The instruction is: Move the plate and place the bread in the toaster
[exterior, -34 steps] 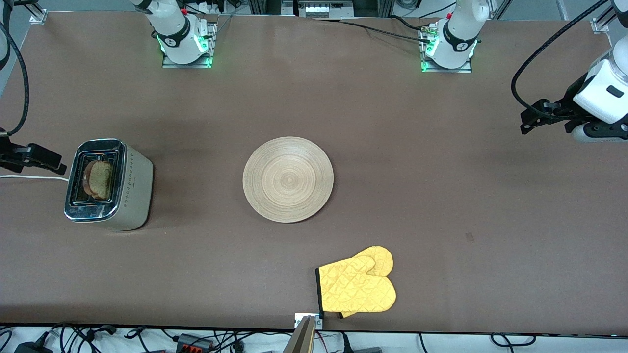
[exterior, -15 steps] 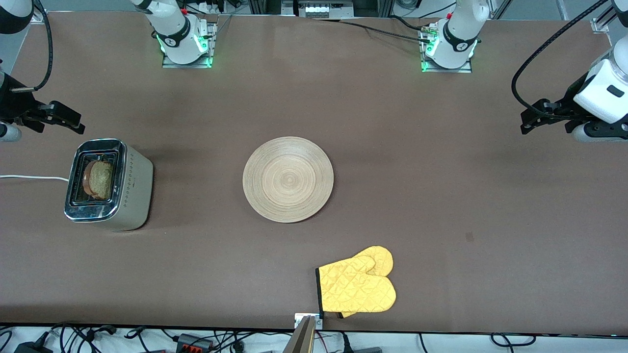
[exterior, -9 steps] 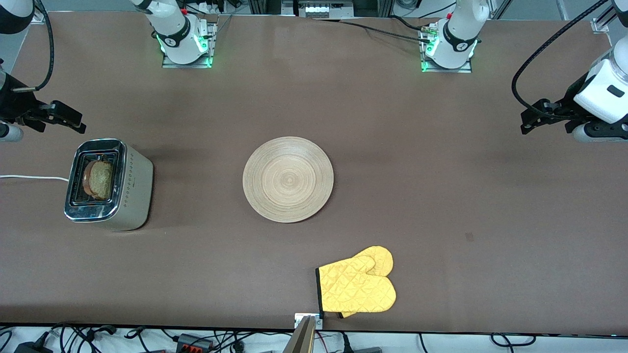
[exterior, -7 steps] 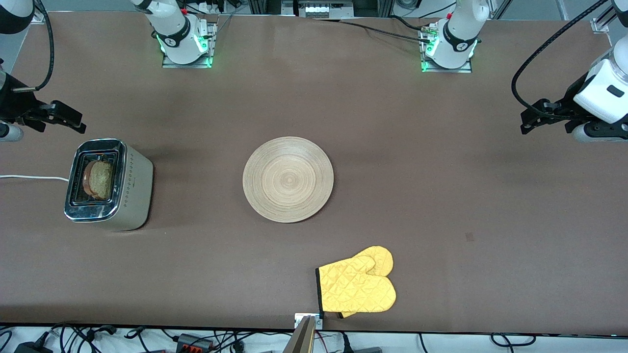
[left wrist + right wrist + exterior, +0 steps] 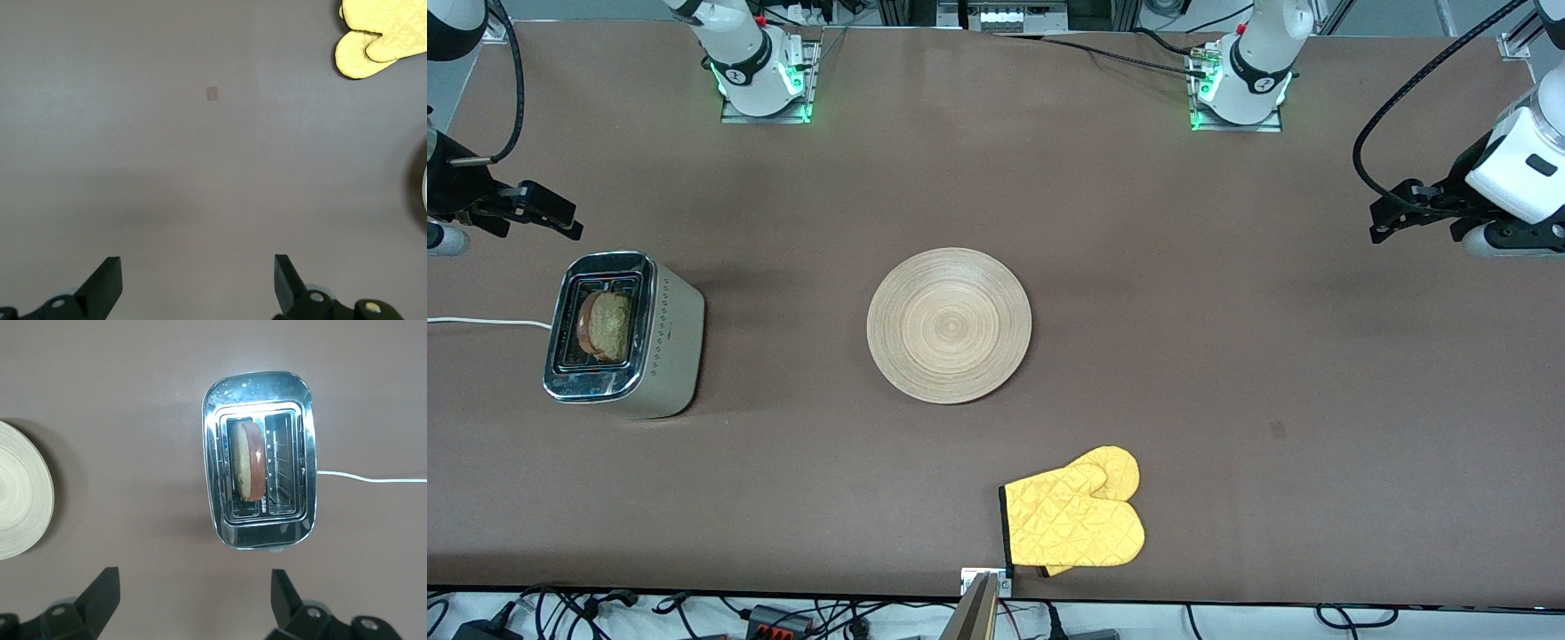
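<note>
Both hands wide and empty: right hand above toaster holding bread, left hand over bare worktop; keep clear, plate placed.

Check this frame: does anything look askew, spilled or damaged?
Nothing spilled or damaged. The bread leans tilted in one slot of the toaster, sticking up above the top. The plate lies flat mid-table, the yellow oven mitt near the front edge.
</note>
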